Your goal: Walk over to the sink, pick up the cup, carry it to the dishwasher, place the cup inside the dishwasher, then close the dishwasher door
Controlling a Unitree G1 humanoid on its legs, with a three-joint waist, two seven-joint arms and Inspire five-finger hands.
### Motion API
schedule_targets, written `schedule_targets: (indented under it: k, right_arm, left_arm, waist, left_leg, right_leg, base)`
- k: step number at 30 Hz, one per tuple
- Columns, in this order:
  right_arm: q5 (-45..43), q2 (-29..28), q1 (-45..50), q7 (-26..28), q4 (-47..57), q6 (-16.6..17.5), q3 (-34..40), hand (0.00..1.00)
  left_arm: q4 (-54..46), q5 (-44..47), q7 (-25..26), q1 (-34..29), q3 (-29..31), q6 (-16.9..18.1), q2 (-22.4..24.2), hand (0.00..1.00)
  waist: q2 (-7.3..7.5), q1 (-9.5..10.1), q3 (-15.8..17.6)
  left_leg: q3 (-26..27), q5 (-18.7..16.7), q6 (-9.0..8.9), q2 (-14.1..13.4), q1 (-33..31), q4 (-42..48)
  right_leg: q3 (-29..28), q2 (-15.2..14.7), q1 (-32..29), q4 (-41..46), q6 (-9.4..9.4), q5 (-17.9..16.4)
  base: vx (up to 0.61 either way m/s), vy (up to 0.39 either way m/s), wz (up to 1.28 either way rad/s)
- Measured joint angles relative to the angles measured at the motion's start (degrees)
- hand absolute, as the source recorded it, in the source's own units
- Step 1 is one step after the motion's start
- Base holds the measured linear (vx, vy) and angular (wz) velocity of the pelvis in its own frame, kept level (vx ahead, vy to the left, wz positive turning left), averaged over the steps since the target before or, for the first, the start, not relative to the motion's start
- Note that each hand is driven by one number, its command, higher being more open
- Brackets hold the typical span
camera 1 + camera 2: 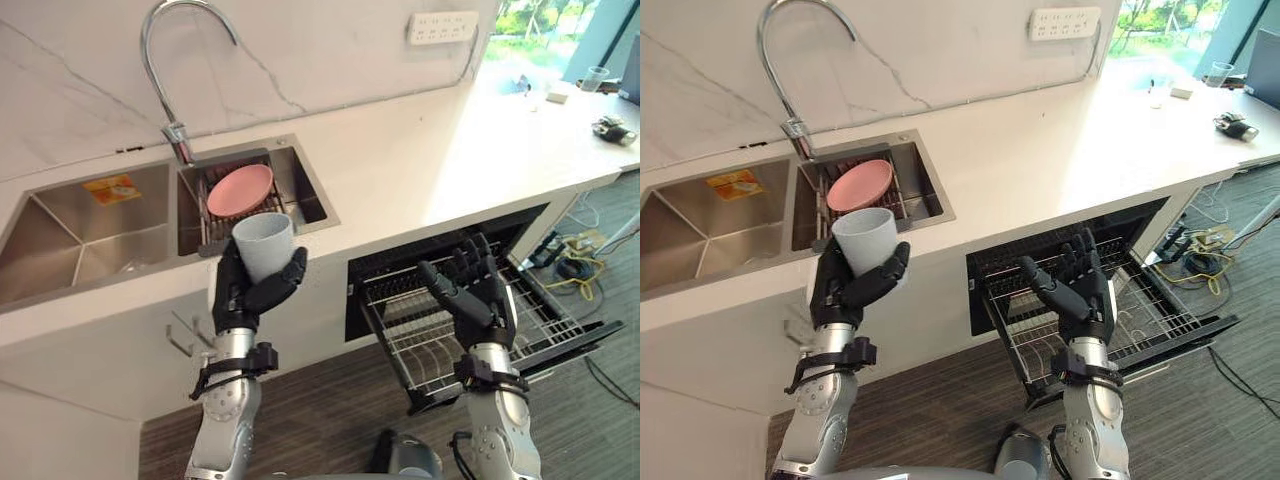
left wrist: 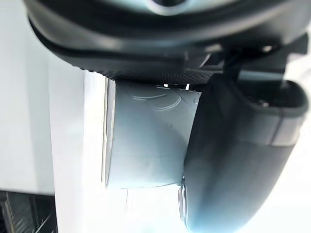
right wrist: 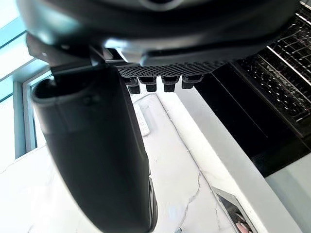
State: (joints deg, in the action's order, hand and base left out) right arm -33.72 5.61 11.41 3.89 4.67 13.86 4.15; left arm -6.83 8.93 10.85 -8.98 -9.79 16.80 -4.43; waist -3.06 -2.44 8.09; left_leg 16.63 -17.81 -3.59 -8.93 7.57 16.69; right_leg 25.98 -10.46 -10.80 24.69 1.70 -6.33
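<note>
1. The left hand point(image 1: 240, 298) grips the grey cup point(image 1: 264, 244), with fingers and thumb curled round its lower half.
2. The cup is upright, mouth up, held in the air at the near edge of the counter point(image 1: 420, 165).
3. Just beyond the cup is the right basin of the sink point(image 1: 90, 235). There a pink plate point(image 1: 240, 189) lies on a wire grid below the faucet point(image 1: 165, 60).
4. The right hand point(image 1: 487, 300) is empty, with its fingers straight and spread. It is raised over the dish rack point(image 1: 415, 340).
5. The dishwasher point(image 1: 365, 290) stands open under the counter, right of the cup. Its dish rack is drawn out toward the near side and its door point(image 1: 575, 340) is let down.
6. A plain cabinet front separates the cup from the dishwasher's left edge.
</note>
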Motion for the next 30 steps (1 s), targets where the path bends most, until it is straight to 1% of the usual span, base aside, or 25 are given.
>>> schedule_targets:
  k: [1,2,3,4,5,6,7,8,9,10,11,12,13,14,15,16,18,20,22,24,25,27,28,29,30]
  right_arm:
    - [0.01,0.33,0.37,0.19,1.64,0.01,0.11,1.00]
    - [0.01,0.43,0.30,0.25,1.73,0.01,0.25,1.00]
    - [0.01,0.54,0.39,0.23,1.66,-0.16,0.30,1.00]
    - [-0.01,0.47,0.62,0.24,1.65,-0.39,0.11,1.00]
    - [-0.02,0.40,0.79,0.36,1.55,-0.41,0.07,1.00]
    - [0.00,0.38,0.39,0.81,1.56,-0.32,0.13,1.00]
    - [0.00,0.44,0.10,1.07,1.54,-0.23,0.12,1.00]
    - [0.01,0.69,-0.20,1.36,1.38,-0.11,0.22,1.00]
    - [0.03,1.10,-0.14,1.60,1.09,-0.12,0.09,1.00]
    - [0.03,1.49,-0.06,1.65,0.99,-0.12,0.07,1.00]
    - [0.03,2.40,-0.10,1.65,0.74,-0.11,0.11,1.00]
    - [0.03,2.87,-0.07,1.61,0.56,-0.13,0.16,1.00]
    - [0.03,2.86,-0.11,1.61,0.62,-0.12,0.28,1.00]
    - [0.02,2.86,-0.14,1.53,0.67,-0.11,0.97,1.00]
    - [0.04,2.09,-0.09,1.26,0.54,-0.51,1.67,1.00]
    - [0.04,1.82,-0.01,1.19,0.54,-0.72,1.79,1.00]
    - [0.04,1.18,-0.06,0.76,0.55,-1.15,1.97,1.00]
    - [0.04,0.33,-0.05,0.55,0.55,-1.25,2.04,1.00]
    - [0.15,-1.51,-0.04,0.50,0.55,-1.34,1.81,1.00]
    - [0.18,-2.34,-0.04,0.52,0.55,-1.34,1.78,1.00]
    - [0.18,-2.79,-0.05,0.57,0.55,-1.34,1.79,1.00]
    - [0.09,-3.07,-0.07,1.24,0.58,-1.35,1.94,1.00]
    - [-0.04,-3.50,-0.07,2.20,0.58,-1.37,2.38,1.00]
    - [-0.16,-3.61,-0.08,2.66,0.58,-1.38,2.46,1.00]
    - [-0.54,-3.69,-0.30,4.11,0.60,-1.62,2.47,1.00]
  left_arm:
    - [0.61,-0.01,0.00,0.12,-0.58,0.01,-0.11,0.00]
    - [1.47,0.00,-0.01,0.69,-0.88,0.01,-0.26,0.00]
    - [2.89,-0.01,-0.09,1.22,-1.13,0.00,-0.29,0.00]
    - [4.62,0.00,-0.18,1.18,-1.28,-0.07,-0.06,0.00]
    - [5.22,0.01,-0.23,0.70,-1.49,-0.09,0.00,0.00]
    - [5.18,0.00,-0.28,-0.49,-2.07,0.18,-0.01,0.00]
    - [5.17,-0.01,-0.32,-0.65,-2.37,0.31,-0.03,0.00]
    - [4.78,-0.01,-0.33,-0.64,-3.11,0.47,-0.02,0.00]
    - [4.48,-0.03,-0.73,-0.62,-3.68,1.05,0.22,0.00]
    - [4.47,-0.03,-0.92,-0.62,-4.07,1.20,0.41,0.00]
    - [4.50,-0.02,-1.41,-0.64,-4.81,1.16,0.82,0.00]
    - [4.41,0.01,-1.65,-0.59,-5.48,1.15,0.85,0.00]
    - [4.32,0.03,-1.98,-0.32,-5.72,1.15,0.87,0.00]
    - [4.30,0.04,-2.41,0.96,-6.52,1.14,0.77,0.00]
    - [4.29,0.03,-2.61,2.05,-7.14,1.08,0.41,0.00]
    - [4.29,0.04,-2.62,2.34,-7.55,1.00,0.18,0.00]
    - [4.27,0.03,-3.16,2.52,-8.84,0.86,-0.40,0.00]
    - [3.44,0.02,-3.17,2.52,-9.64,0.62,-0.76,0.00]
    - [0.97,0.01,-2.06,2.51,-10.28,0.27,-1.28,0.00]
    - [-0.03,0.02,-1.33,2.51,-10.24,0.24,-1.30,0.00]
    - [-0.87,0.03,-0.31,2.63,-9.98,0.25,-1.27,0.00]
    - [-1.95,0.14,0.90,3.17,-9.21,0.25,-1.24,0.00]
    - [-2.24,0.18,2.04,4.09,-8.42,0.25,-1.21,0.00]
    - [-2.24,0.20,2.71,4.57,-7.89,0.24,-1.10,0.00]
    - [-2.25,0.33,4.07,5.54,-6.45,0.24,-0.84,0.00]
  waist:
    - [-1.65,-0.09,-0.13]
    - [-1.96,-0.15,-0.10]
    - [-2.22,-0.19,0.00]
    - [-2.00,-0.33,0.60]
    - [-1.70,0.12,0.60]
    - [-1.76,0.54,0.36]
    - [-2.13,0.61,0.12]
    - [-2.65,0.99,-0.22]
    - [-2.87,1.20,-0.37]
    - [-3.25,1.21,-0.62]
    - [-4.22,1.16,-1.25]
    - [-4.32,0.55,-1.87]
    - [-4.50,-0.24,-2.04]
    - [-4.78,-0.87,-2.23]
    - [-3.79,-0.88,-1.86]
    - [-3.52,-0.98,-1.95]
    - [-3.21,-1.46,-2.09]
    - [-3.06,-1.41,-2.02]
    - [-2.35,-1.28,-1.55]
    - [-1.76,-1.26,-1.35]
    - [-1.30,-1.00,-1.32]
    - [-0.42,-0.94,-0.94]
    - [0.27,-0.88,-0.74]
    - [0.53,-0.88,-0.76]
    - [0.92,-0.53,-0.71]
  left_leg:
    - [0.49,-1.12,-0.44,-1.70,0.02,3.11]
    - [0.53,-1.04,-0.28,-2.04,-0.61,5.63]
    - [0.11,-0.31,0.46,-2.67,-2.00,10.45]
    - [-1.95,2.27,2.94,-3.15,-5.11,19.10]
    - [-2.95,1.72,2.25,-2.64,-5.31,19.71]
    - [-4.86,0.76,1.85,-1.25,-6.34,17.29]
    - [-6.20,0.78,1.83,-0.98,-7.54,16.41]
    - [-8.90,1.46,1.45,-0.82,-9.73,13.19]
    - [-10.96,5.54,0.95,-0.75,-10.71,7.80]
    - [-12.25,9.23,0.69,-0.61,-10.94,4.94]
    - [-13.42,13.99,-1.97,-0.29,-10.98,1.24]
    - [-13.73,13.72,-3.08,0.80,-8.79,-2.37]
    - [-13.70,13.77,-3.10,1.38,-7.78,-4.73]
    - [-13.07,13.94,-3.23,2.22,-5.99,-9.29]
    - [-12.07,15.15,-2.62,3.46,-4.92,-11.82]
    - [-11.90,15.29,-2.41,3.99,-4.65,-12.53]
    - [-11.57,15.67,-1.74,5.98,-3.51,-13.95]
    - [-11.38,15.69,-0.95,6.94,-2.92,-14.62]
    - [-10.71,15.30,-0.03,7.32,-2.60,-14.47]
    - [-9.77,14.99,0.45,7.33,-2.44,-14.26]
    - [-8.56,14.31,1.20,7.33,-2.27,-13.92]
    - [-7.48,13.69,1.50,7.39,-2.26,-13.10]
    - [-6.58,13.18,1.74,7.54,-2.17,-12.44]
    - [-6.21,12.95,1.70,7.49,-2.10,-12.13]
    - [-4.90,12.53,1.65,7.21,-1.76,-11.48]
  right_leg:
    - [-0.20,1.32,0.84,-0.15,0.09,-1.13]
    - [-0.36,1.50,1.33,-0.28,0.31,-1.52]
    - [-0.61,1.83,2.62,-1.29,0.41,-1.62]
    - [-1.34,1.79,5.65,-3.43,0.42,-1.61]
    - [-2.74,1.66,6.61,-4.21,0.38,-1.62]
    - [-5.54,1.41,7.42,-5.23,0.17,-1.76]
    - [-6.23,1.34,7.48,-5.50,0.05,-1.82]
    - [-8.10,1.23,6.82,-5.64,-0.17,-1.72]
    - [-10.25,1.33,6.20,-5.53,-1.23,-1.51]
    - [-11.27,1.50,5.84,-5.48,-1.80,-1.44]
    - [-13.37,1.92,5.02,-5.29,-3.44,-0.97]
    - [-15.40,1.41,4.38,-5.82,-4.61,-0.32]
    - [-15.77,1.13,4.25,-6.12,-5.17,0.02]
    - [-16.52,0.71,3.46,-6.64,-6.10,0.58]
    - [-17.40,-0.53,3.05,-7.08,-7.00,1.14]
    - [-17.53,-0.99,3.07,-7.47,-7.32,1.33]
    - [-17.69,-2.88,4.01,-8.86,-8.75,2.22]
    - [-17.80,-3.62,4.83,-10.05,-9.61,2.81]
    - [-18.28,-3.66,5.85,-12.37,-9.98,4.29]
    - [-18.75,-3.47,6.36,-13.84,-10.03,5.22]
    - [-19.71,-3.04,6.86,-16.06,-9.96,6.69]
    - [-20.69,-2.81,7.16,-18.08,-9.66,8.03]
    - [-21.20,-2.74,7.13,-18.52,-9.28,8.21]
    - [-21.26,-2.71,7.10,-18.66,-9.08,8.31]
    - [-20.65,-2.75,6.82,-18.74,-7.88,8.17]
  base:
    - [0.14,-0.023,-0.21]
    - [0.18,-0.007,-0.15]
    - [0.16,-0.014,-0.09]
    - [0.14,-0.026,-0.16]
    - [0.10,-0.014,-0.53]
    - [0.08,0.004,-0.65]
    - [0.15,0.047,-0.89]
    - [0.20,0.091,-0.88]
    - [0.21,0.121,-0.93]
    - [0.21,0.181,-0.98]
    - [0.24,0.235,-0.91]
    - [0.24,0.254,-0.75]
    - [0.21,0.246,-0.43]
    - [0.13,0.227,-0.23]
    - [0.10,0.211,-0.20]
    - [0.06,0.195,-0.13]
    - [0.05,0.175,0.00]
    - [0.02,0.134,0.00]
    - [-0.02,0.104,-0.13]
    - [-0.05,0.068,-0.27]
    - [-0.06,0.067,-0.38]
    - [-0.06,0.068,-0.42]
    - [-0.07,0.066,-0.36]
    - [-0.06,0.056,-0.45]
    - [-0.05,0.044,-0.66]
